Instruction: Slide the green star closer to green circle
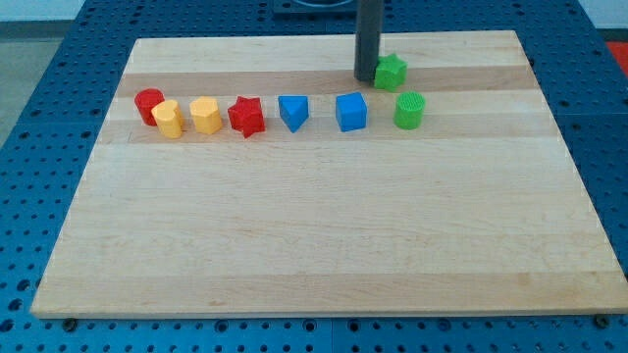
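The green star (392,72) lies near the view's top, right of centre, on the wooden board (324,235). The green circle (409,110) stands just below it and slightly to the right, a small gap apart. My tip (366,78) is the lower end of the dark rod, which comes down from the view's top. It sits right against the star's left side, touching or nearly touching it.
A row of blocks runs across the board left of the green circle: a blue cube (351,112), a blue triangle-like block (292,112), a red star (246,117), a yellow hexagon (205,114), a yellow heart (169,119) and a red cylinder (149,103).
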`<state>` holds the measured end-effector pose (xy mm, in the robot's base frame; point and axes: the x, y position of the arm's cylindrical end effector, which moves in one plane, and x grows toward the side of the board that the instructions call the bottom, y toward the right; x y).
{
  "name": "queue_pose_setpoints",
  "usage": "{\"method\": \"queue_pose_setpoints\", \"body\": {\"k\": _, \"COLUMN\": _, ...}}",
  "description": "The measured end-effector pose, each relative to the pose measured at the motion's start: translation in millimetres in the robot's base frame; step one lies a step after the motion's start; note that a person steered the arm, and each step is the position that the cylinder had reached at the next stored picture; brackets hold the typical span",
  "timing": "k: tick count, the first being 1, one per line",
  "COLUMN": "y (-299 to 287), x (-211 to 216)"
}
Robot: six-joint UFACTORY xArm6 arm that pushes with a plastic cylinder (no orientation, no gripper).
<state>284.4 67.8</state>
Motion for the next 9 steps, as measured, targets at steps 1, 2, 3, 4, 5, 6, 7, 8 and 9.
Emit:
{"method": "queue_pose_setpoints", "body": {"k": 1, "y": 36, "x": 0}}
{"method": "queue_pose_setpoints", "body": {"k": 2, "y": 61, "x": -2}}
{"method": "queue_pose_setpoints", "body": {"k": 3, "y": 61, "x": -13}}
{"method": "queue_pose_setpoints", "body": {"k": 4, "y": 63, "x": -26}}
{"method": "queue_pose_setpoints", "body": {"k": 5, "y": 90, "x": -26}}
{"method": "queue_pose_setpoints", "body": {"k": 6, "y": 100, "x": -26}}
{"method": "queue_pose_setpoints", "body": {"k": 7, "y": 103, "x": -26}}
{"method": "queue_pose_setpoints", "body": {"k": 8, "y": 130, "x": -26}}
{"method": "queue_pose_setpoints", "body": {"k": 9, "y": 147, "x": -26}}
